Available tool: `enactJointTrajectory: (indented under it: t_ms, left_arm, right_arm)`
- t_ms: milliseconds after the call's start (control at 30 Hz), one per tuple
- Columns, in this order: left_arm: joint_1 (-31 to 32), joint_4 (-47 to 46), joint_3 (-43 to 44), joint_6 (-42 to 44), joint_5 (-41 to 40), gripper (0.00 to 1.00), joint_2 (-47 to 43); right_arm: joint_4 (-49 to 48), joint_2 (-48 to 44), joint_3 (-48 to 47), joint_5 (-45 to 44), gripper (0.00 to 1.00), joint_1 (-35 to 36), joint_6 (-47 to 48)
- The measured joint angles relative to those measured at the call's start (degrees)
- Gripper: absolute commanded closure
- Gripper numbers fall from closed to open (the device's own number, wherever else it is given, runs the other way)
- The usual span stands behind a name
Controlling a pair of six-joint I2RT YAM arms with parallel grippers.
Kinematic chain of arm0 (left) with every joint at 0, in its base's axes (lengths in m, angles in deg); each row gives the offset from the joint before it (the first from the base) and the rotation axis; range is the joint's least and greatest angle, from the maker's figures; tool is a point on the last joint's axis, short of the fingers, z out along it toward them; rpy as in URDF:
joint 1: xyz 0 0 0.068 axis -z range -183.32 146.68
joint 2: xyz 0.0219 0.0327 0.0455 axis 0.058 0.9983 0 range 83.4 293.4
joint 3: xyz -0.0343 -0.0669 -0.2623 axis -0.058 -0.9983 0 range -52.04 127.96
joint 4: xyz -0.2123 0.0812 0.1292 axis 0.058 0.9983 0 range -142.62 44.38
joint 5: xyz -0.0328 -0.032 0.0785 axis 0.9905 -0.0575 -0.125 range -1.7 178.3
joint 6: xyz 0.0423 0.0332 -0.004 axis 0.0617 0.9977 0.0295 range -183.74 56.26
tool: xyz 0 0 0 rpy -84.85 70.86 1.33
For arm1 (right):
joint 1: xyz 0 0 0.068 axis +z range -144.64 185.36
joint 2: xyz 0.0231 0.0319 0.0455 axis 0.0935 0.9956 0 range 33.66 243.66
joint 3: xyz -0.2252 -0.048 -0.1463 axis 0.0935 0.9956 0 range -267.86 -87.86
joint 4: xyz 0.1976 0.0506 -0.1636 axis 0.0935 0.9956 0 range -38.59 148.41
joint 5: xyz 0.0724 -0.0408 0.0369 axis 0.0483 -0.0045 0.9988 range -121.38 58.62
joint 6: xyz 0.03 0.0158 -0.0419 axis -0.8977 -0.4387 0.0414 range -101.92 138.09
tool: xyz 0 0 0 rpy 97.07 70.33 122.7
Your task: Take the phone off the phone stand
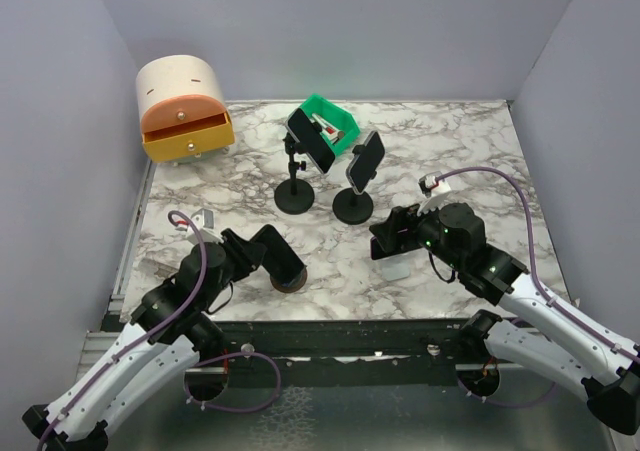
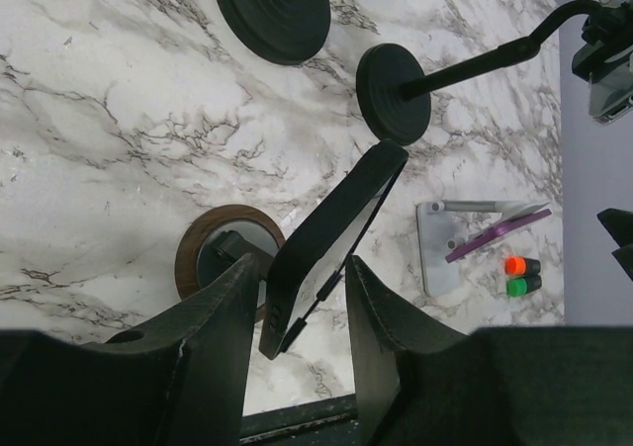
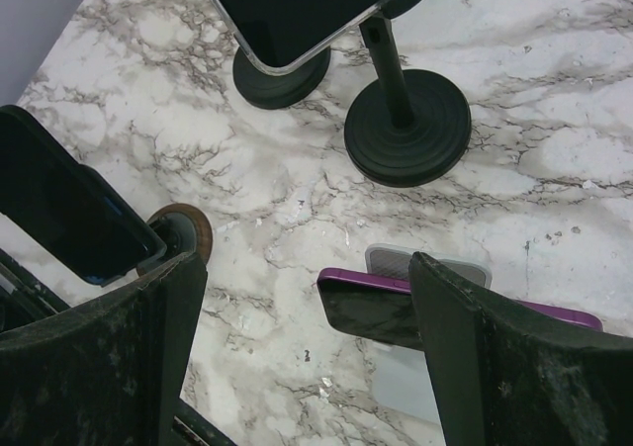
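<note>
Fingers [image 2: 203, 337] of my left gripper [image 2: 302, 280] stand spread, one on each side of the lower end of a black phone [image 2: 336, 228]. A sliver of marble shows between the phone and the right-hand finger. On the other side the finger edge runs so close to the phone that I cannot tell whether it touches. The black phone sits tilted on a small stand with a round brown base [image 2: 193, 258], at the near left of the table [image 1: 470, 161].

My right gripper [image 3: 307, 288] is spread wide too. Between its fingers [image 3: 514, 367] lies a purple phone [image 3: 371, 308], nearer the right-hand finger than the left, with no contact that I can see. This phone rests on a flat grey stand [image 3: 415, 261], low to the table. From the right wrist camera I also see the black phone and its brown base off to the left, apart from the grey stand.

Beyond both grippers, at mid-table, two tall black stands stand side by side, their round bases [image 1: 295, 197] [image 1: 352, 207] close together. Each holds a phone up on a thin post: the left one [image 1: 312, 139] tilted back, the right one [image 1: 366, 159] in a clear case. Behind them a green bin [image 1: 335, 119] sits against the far edge. At the far left corner is a cream box with an orange drawer [image 1: 183, 121].
</note>
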Motion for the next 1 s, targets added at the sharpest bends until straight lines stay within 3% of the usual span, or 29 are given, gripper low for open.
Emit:
enactJointTrajectory:
  t_ms: [567, 1000]
  left_arm:
    - [0.02, -0.26, -0.57, 0.61, 0.17, 0.95, -2.73]
    - [0.02, -0.22, -0.72, 1.51, 0.15, 1.0, -7.67]
  right_arm:
    - [0.0, -0.81, 0.0, 0.02, 0.13, 0.0, 0.0]
    - [0.0, -1.88, 0.0, 0.02, 0.13, 0.0, -0.02]
